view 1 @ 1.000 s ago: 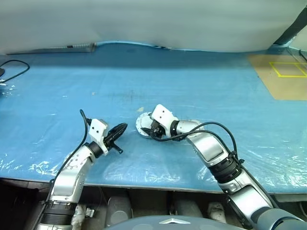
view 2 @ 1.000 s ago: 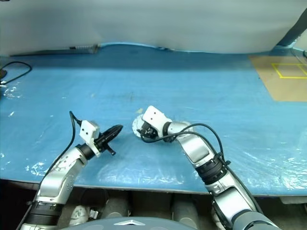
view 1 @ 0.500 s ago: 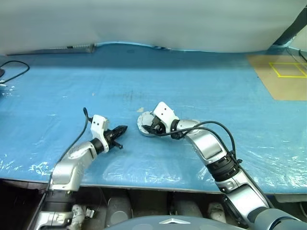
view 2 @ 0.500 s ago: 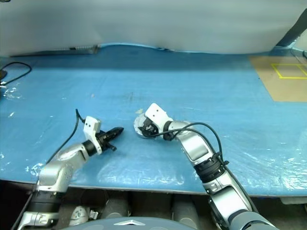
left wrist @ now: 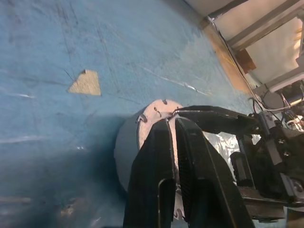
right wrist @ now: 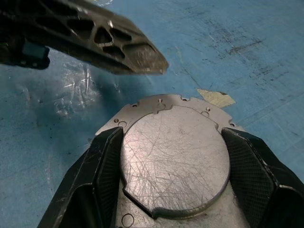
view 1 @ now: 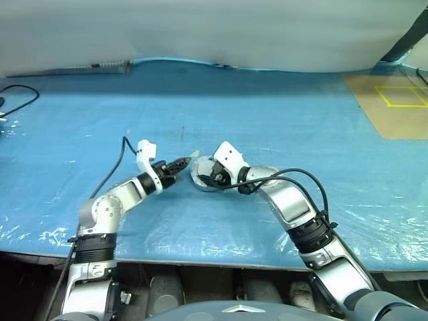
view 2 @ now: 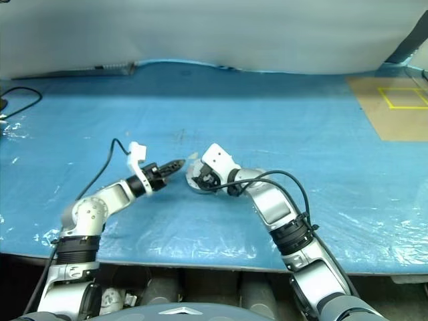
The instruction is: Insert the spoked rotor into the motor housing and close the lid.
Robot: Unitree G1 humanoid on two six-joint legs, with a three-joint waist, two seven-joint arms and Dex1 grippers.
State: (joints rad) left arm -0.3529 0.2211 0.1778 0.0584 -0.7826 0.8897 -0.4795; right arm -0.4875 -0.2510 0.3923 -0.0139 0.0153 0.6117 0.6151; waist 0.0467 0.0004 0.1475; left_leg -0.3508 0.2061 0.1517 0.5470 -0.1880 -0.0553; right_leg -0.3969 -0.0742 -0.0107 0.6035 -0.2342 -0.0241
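Both arms are built of rounded silver-grey metal segments joined by black collars, and a thin black cable loops loosely along each forearm. A white, boxy camera block sits on each wrist. The left tool (view 1: 184, 162) has two slim black fingers with triangular lattice cut-outs. The right tool (right wrist: 171, 156) has broad black fingers with finely textured pads.

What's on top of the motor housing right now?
The lid, plain scratched grey face up, sits on the motor housing, with the right hand straddling it. The shut left hand hovers beside it. Anything under the lid, such as the spoked rotor, is covered.
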